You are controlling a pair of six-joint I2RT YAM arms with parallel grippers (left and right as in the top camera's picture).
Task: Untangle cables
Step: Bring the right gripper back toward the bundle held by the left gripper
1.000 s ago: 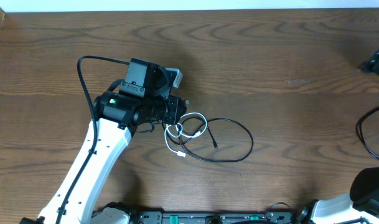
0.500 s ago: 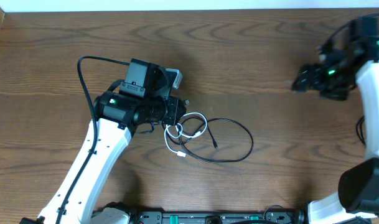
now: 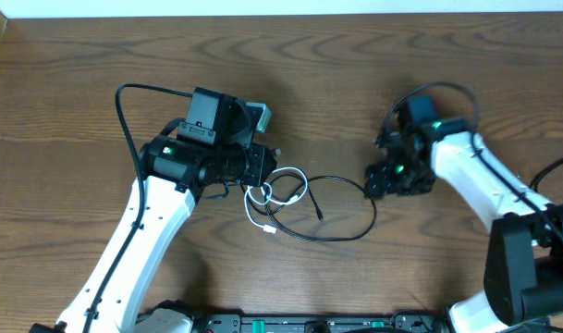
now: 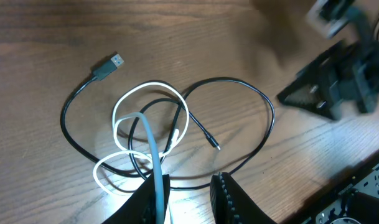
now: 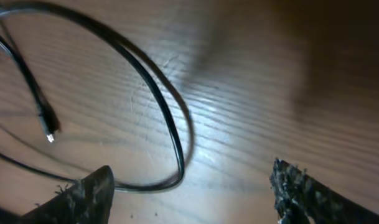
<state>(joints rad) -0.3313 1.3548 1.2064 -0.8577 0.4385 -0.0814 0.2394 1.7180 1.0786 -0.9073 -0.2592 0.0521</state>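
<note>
The left claw (image 4: 190, 186) has its two fingers (image 4: 153, 198) set narrowly apart, with bare wood showing in the gap. A pale, blurred strand of the white cable (image 4: 153, 84) rises off the table to the inner edge of the finger on the left of the wrist view. Whether the strand is caught there or only lies against the finger cannot be told.

Just beyond the fingertips, the white cable lies in a couple of small overlapping loops. The black cable (image 4: 271, 115) threads through them. One black end runs out to a USB plug (image 4: 108, 67), which lies clear of the loops. The rest sweeps away from the white loops in one wide loop. The other end, with a small plug (image 4: 212, 142), lies inside that wide loop.

The right claw (image 5: 190, 168) is spread wide and holds nothing. It hangs low over the far bend of the black loop, and in its wrist view that bend lies on the wood between its two fingers. Whether it touches the cable cannot be told.

From overhead, both cables lie near the middle of the table (image 3: 447, 74), between the two claws. The left claw is at the white loops and the right claw is just beside the outer end of the black loop.
</note>
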